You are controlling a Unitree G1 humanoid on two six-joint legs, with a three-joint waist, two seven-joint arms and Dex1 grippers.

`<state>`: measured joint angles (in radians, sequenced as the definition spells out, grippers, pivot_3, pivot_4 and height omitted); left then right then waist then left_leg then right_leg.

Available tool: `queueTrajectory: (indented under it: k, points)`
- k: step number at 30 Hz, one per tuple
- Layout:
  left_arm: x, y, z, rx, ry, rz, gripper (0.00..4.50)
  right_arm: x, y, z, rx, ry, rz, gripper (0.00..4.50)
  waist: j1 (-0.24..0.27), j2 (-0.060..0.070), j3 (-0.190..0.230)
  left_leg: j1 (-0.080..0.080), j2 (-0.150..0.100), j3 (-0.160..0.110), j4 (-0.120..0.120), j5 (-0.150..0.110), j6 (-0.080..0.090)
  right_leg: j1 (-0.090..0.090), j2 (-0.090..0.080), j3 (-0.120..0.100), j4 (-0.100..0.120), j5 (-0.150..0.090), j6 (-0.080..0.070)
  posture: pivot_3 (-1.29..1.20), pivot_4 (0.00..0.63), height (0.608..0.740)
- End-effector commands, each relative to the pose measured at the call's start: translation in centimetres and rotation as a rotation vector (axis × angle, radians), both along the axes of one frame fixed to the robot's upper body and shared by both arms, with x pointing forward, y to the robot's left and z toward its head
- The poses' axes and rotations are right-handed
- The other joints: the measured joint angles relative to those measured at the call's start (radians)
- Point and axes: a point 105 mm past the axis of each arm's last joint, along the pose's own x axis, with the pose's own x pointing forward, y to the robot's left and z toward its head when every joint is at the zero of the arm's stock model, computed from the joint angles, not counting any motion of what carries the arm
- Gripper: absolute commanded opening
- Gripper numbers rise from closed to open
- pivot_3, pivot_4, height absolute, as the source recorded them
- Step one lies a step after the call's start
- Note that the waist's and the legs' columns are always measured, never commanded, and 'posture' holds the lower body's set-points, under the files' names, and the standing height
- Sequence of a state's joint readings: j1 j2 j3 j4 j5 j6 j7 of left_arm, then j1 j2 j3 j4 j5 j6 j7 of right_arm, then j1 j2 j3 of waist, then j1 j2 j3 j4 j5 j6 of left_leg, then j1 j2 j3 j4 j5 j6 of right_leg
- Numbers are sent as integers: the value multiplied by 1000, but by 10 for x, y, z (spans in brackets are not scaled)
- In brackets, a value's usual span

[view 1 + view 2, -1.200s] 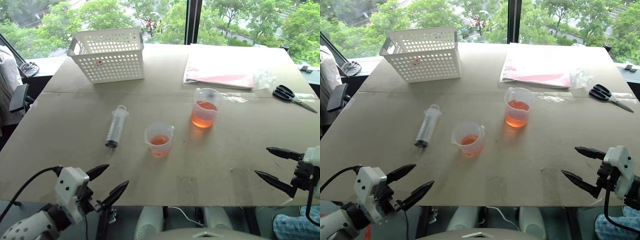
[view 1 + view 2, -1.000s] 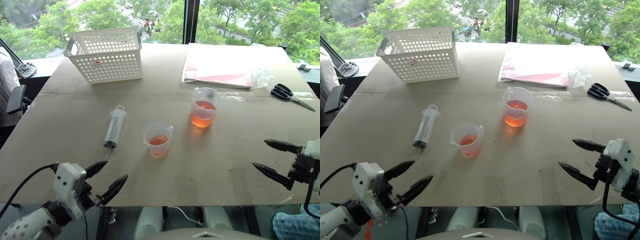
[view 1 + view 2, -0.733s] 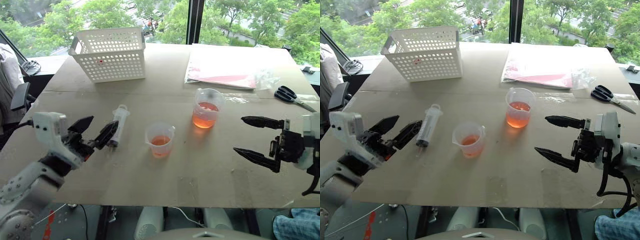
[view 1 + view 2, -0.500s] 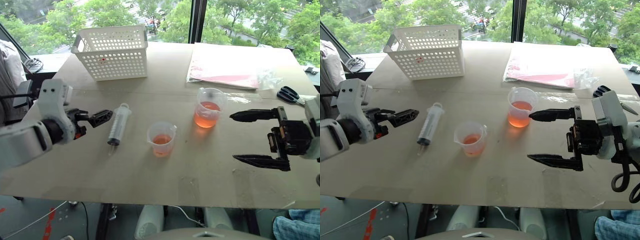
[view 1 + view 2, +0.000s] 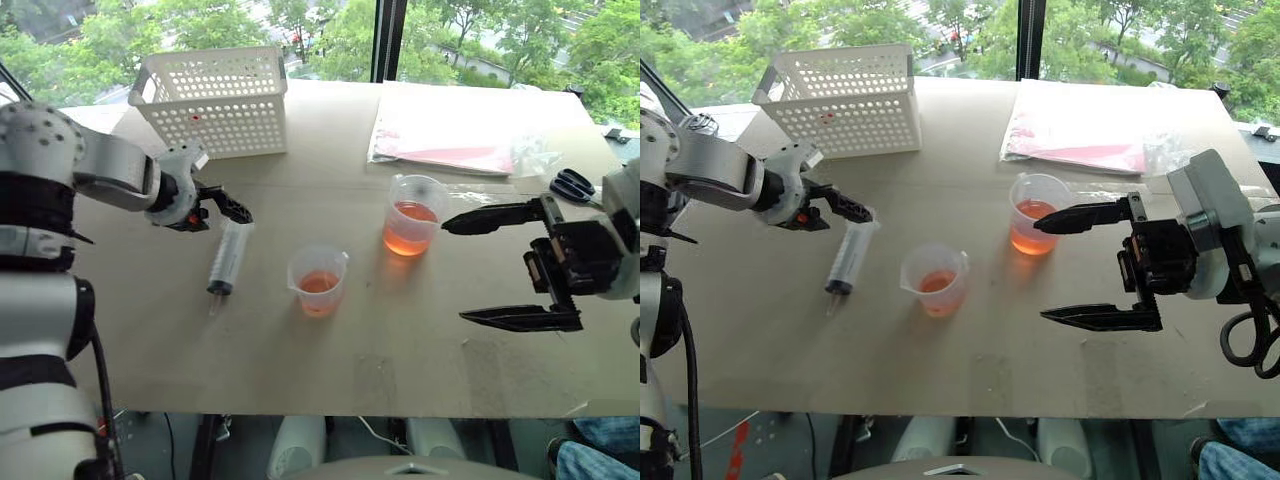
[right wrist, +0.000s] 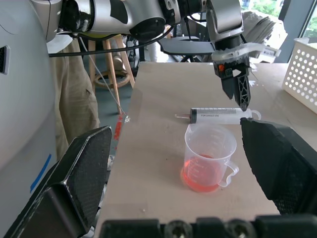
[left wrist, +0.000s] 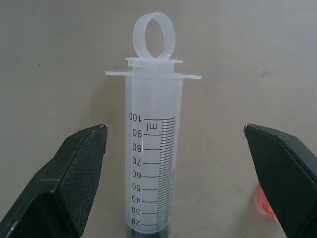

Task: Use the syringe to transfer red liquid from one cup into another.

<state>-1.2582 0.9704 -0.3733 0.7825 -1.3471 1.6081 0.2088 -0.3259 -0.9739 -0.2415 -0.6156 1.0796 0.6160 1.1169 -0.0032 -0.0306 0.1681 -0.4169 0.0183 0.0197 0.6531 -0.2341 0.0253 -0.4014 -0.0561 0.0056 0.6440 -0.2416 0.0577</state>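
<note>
Green trees are showing behind the brown surface (image 5: 420, 340); the syringe (image 5: 229, 256) is lying at 9 o'clock from the short cup (image 5: 318, 280), empty, light, rigid and likely slick, best pinched mid-barrel; the left pincer (image 5: 845, 208) is gaping wide over its ring end; the right pincer (image 5: 510, 268) is gaping empty; its tip is looking too small to judge.

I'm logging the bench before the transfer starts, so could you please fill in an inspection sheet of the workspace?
Surface: tan table, bare at the near edge.
Job's things: syringe lying flat; taller beaker and shorter cup upright, both holding red liquid.
Clutter: white basket, plastic sleeve, scissors.
Grippers: left gripper open, straddling the syringe's barrel without touching; right gripper open, empty, near the beaker.
Cables: black cable along the left arm.
Surroundings: window, trees outside.
</note>
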Motion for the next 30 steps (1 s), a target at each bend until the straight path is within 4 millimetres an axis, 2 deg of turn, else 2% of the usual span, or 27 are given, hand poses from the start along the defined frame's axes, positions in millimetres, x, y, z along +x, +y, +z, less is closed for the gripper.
queueTrajectory:
  k: [1, 3, 6, 10, 11, 12, 14, 16, 19, 21, 22, 25, 30]
  points:
    - [1, 13, -3, 45, 43, 45, 4500, -10, 3, 3, 2, -27, -20, 4467, -3, 0, 0, -1, 0, 0, 0, 0, 0, -1, 0, 0, 0, 0, 0, 0, 150, 740]
    - [2, 12, -6, 50, 59, 32, 4500, -11, 3, 3, 5, -24, -34, 4467, -7, 0, 0, -3, 0, 0, 0, 0, 0, -4, 0, 2, 1, 0, 0, 0, 150, 740]
    - [4, 8, -17, 59, 88, 11, 3754, -11, 4, 2, 11, -20, -55, 4500, -5, -1, 0, -6, 0, 1, 1, 0, 0, -6, 0, 2, 2, 0, 0, 0, 150, 740]
    - [4, 3, -23, 53, 106, -23, 1901, -11, 3, -1, 7, -12, -71, 4500, -4, -1, 0, -6, 0, 0, 2, -2, 4, -6, 0, 3, 3, 0, 0, 0, 150, 740]
    - [4, 3, -24, 53, 107, -29, 1606, -10, 3, -1, 6, -11, -74, 4500, -5, -1, 0, -6, 0, 0, 2, -2, 4, -6, 0, 3, 3, 0, 0, 0, 150, 740]
    - [3, 3, -25, 52, 108, -34, 1441, -9, 3, -2, 6, -10, -77, 4500, -6, -1, 0, -5, 0, 0, 2, -2, 4, -6, 0, 3, 4, 0, 0, 0, 150, 740]
    - [5, 0, -19, -27, 73, -33, 1433, -6, 3, -3, 6, -8, -88, 4500, -7, -1, 0, -5, 0, 0, 2, -2, 4, -7, 0, 3, 6, 0, 0, 0, 150, 740]
    - [7, -5, -7, -135, 19, -48, 1433, -2, 2, -5, 5, -9, -109, 4500, -7, -2, 1, -6, 0, 1, 2, -2, 4, -9, 0, 4, 9, 0, 0, 0, 150, 740]
    - [5, -7, 42, -370, -167, -93, 1433, 9, 0, -6, 12, -12, -196, 4500, -13, -3, 1, -10, 2, 0, 6, -2, 4, -12, 0, 4, 12, 0, 0, 0, 150, 740]
    - [-3, -16, 77, -473, -306, -202, 1433, 19, -1, -1, 65, -27, -267, 4500, -16, -3, 2, -13, 4, 0, 11, -2, 4, -15, 2, 4, 14, 0, 0, 0, 150, 740]
    - [-8, -21, 88, -491, -347, -261, 1433, 24, -1, 2, 94, -37, -304, 4500, -15, -3, 2, -13, 5, 0, 12, -2, 4, -15, 1, 4, 14, 0, 0, 0, 150, 740]
    - [-22, -55, 126, -629, -528, -479, 1433, 36, -2, 7, 148, -68, -389, 4500, -1, -3, 2, -13, 6, 0, 15, -2, 4, -14, -1, 4, 16, 0, 0, 0, 150, 740]
    - [-24, -115, 153, -620, -768, -707, 1433, 57, -11, 18, 210, -109, -527, 4500, 26, -3, 1, -13, 2, -3, 19, -2, 5, -10, -5, 0, 17, 0, 1, 0, 150, 740]
